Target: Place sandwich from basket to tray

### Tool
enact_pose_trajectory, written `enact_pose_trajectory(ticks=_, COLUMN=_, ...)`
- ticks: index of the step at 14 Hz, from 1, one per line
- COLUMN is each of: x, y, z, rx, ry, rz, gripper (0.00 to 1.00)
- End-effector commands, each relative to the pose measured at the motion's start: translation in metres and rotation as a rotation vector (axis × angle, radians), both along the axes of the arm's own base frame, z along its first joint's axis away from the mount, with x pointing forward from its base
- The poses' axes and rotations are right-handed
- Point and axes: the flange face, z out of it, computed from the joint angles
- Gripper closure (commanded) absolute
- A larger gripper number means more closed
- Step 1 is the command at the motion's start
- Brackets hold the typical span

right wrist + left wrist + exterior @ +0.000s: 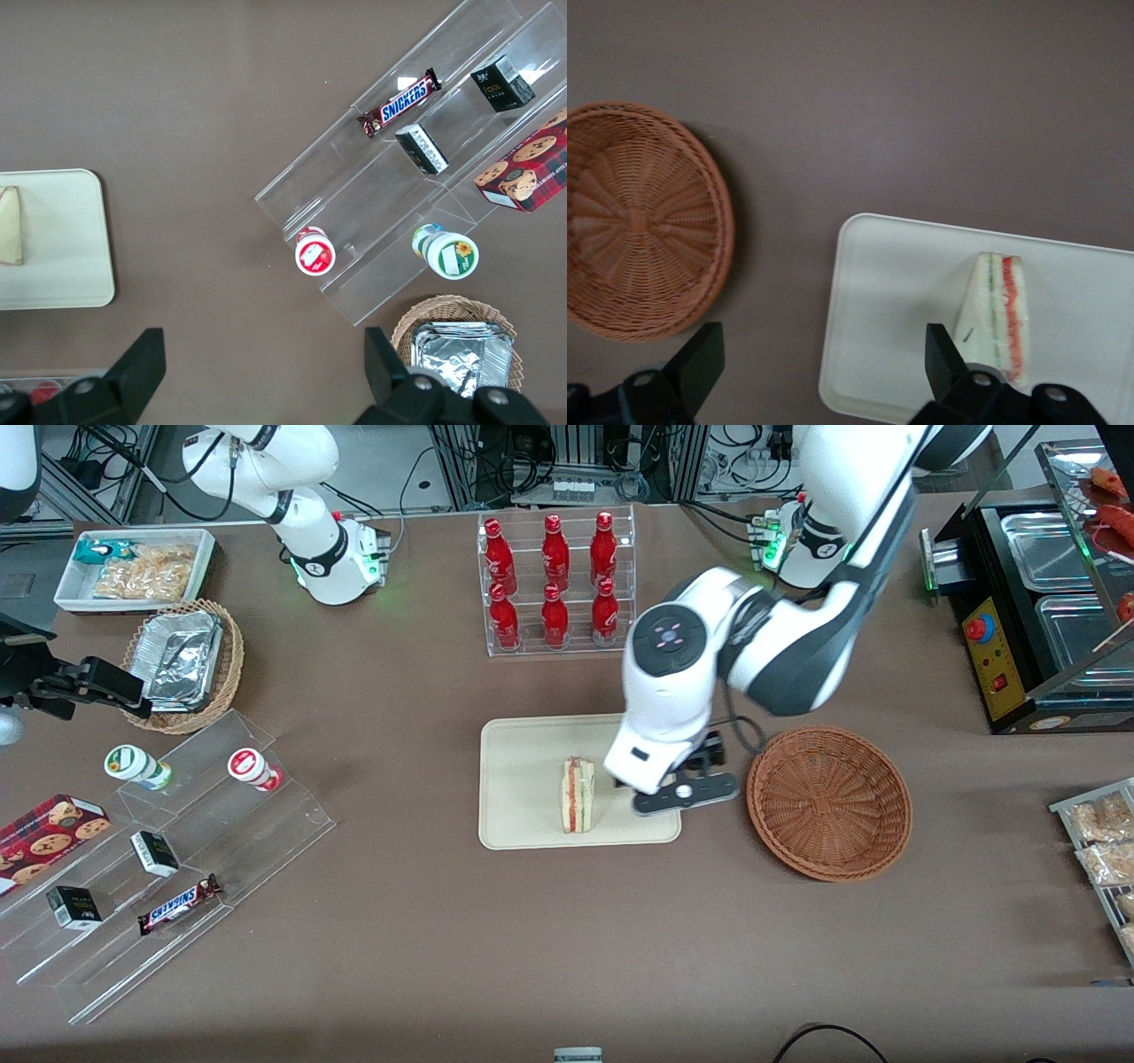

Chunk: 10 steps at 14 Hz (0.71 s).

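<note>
The sandwich (pixel 578 795) (pixel 997 305), a pale wedge with red and green filling, stands on its edge on the cream tray (pixel 523 779) (pixel 895 301). Beside the tray, toward the working arm's end of the table, sits the round reddish-brown basket (pixel 828 802) (pixel 638 221), with nothing in it. My gripper (pixel 822 363) hangs above the tray's rim that faces the basket, between sandwich and basket. It is open and holds nothing. Its black fingers are well higher than the sandwich. In the front view the fingers show below the wrist (pixel 660 766).
A clear rack of red bottles (pixel 556 584) stands farther from the front camera than the tray. A clear stepped stand with snacks (pixel 168 859), a lighter wicker basket of foil containers (pixel 182 662) and a white bin (pixel 137 567) lie toward the parked arm's end. A black food warmer (pixel 1045 602) is at the working arm's end.
</note>
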Motion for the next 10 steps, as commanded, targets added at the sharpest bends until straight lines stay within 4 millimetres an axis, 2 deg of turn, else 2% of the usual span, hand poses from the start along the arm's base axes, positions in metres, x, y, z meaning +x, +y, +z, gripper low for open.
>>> enact_pose_trajectory(ticks=1, x=-0.010, y=0.071, z=0.028, rx=0.052, ry=0.060, rz=-0.066, gripper=0.00)
enact_pose_trajectory(ticks=5, x=-0.011, y=0.178, z=0.075, rx=0.012, ry=0.162, rz=-0.158, gripper=0.00)
enact_pose_trajectory(ticks=7, x=-0.018, y=0.219, z=0.101, rx=0.016, ry=0.180, rz=-0.150, gripper=0.00)
enact_pose_trajectory(ticks=10, x=-0.040, y=0.253, z=0.135, rx=0.001, ry=0.219, rz=-0.138, gripper=0.00)
